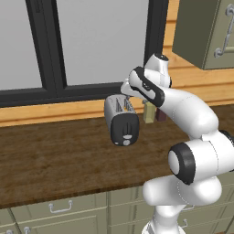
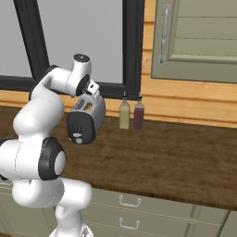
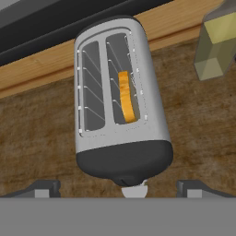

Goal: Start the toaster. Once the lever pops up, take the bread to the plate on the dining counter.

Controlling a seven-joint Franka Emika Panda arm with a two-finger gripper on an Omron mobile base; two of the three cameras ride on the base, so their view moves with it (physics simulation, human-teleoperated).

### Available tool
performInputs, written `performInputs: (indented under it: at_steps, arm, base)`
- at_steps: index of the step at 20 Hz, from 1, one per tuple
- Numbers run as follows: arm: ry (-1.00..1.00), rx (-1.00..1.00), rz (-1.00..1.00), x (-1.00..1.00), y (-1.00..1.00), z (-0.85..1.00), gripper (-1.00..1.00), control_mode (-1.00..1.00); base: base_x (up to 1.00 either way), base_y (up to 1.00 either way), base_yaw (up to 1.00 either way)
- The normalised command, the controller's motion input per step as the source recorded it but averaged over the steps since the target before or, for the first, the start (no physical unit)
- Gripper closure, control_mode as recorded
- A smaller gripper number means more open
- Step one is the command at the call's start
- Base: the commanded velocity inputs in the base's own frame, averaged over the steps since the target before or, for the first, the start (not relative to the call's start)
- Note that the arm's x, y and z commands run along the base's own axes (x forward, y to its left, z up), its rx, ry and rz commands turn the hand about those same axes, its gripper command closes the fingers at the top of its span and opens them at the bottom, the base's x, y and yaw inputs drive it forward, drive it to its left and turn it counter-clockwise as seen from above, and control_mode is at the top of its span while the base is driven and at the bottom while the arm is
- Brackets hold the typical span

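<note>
The silver-grey toaster (image 1: 119, 116) (image 2: 87, 115) stands on a wood counter under the window, its black end panel (image 1: 124, 130) towards me. In the hand view I look down into the toaster's (image 3: 115, 92) two slots. The bread (image 3: 125, 97), showing a yellow-brown crust edge, sits in the right-hand slot. My gripper (image 3: 120, 188) (image 2: 89, 96) hovers open just above the toaster's black end, touching nothing. A round silver knob (image 1: 125, 143) sits low on the panel. The lever is too small to pick out. The plate and the dining counter are out of view.
A yellowish bottle (image 1: 149, 112) (image 2: 124, 114) (image 3: 216, 44) and a dark red bottle (image 2: 138, 114) stand against the wall right of the toaster. A wall cabinet (image 2: 199, 37) hangs above right. Drawers (image 1: 59, 208) line the counter's front edge.
</note>
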Motion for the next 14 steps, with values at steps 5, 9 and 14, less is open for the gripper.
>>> performInputs:
  at_steps: [5, 9, 14]
  arm:
    - [0.0, 0.0, 0.0, 0.0, 0.0, 0.0, -1.0, -1.0]
    - [0.0, 0.0, 0.0, 0.0, 0.0, 0.0, -1.0, -1.0]
    - [0.0, 0.0, 0.0, 0.0, 0.0, 0.0, -1.0, -1.0]
  base:
    - [0.0, 0.0, 0.0]
    - [0.0, 0.0, 0.0]
    - [0.0, 0.0, 0.0]
